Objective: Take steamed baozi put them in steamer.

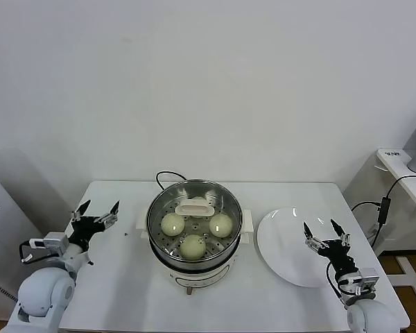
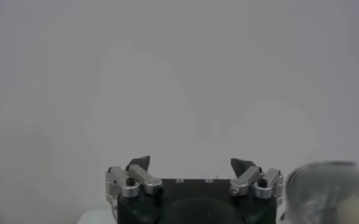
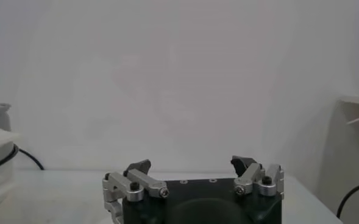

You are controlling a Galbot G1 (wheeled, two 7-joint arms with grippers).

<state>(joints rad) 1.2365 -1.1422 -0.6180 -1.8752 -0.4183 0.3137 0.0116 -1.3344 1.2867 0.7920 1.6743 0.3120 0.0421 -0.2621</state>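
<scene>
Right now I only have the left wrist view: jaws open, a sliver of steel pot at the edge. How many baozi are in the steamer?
Observer: Head view shows four baozi inside the steamer.
Operator: Anything left on the plate?
Observer: No. The white plate, on the robot's right of the steamer, has nothing on it.
Operator: Where is the right arm?
Observer: The right gripper hangs over the plate's right edge, jaws open and holding nothing.
</scene>
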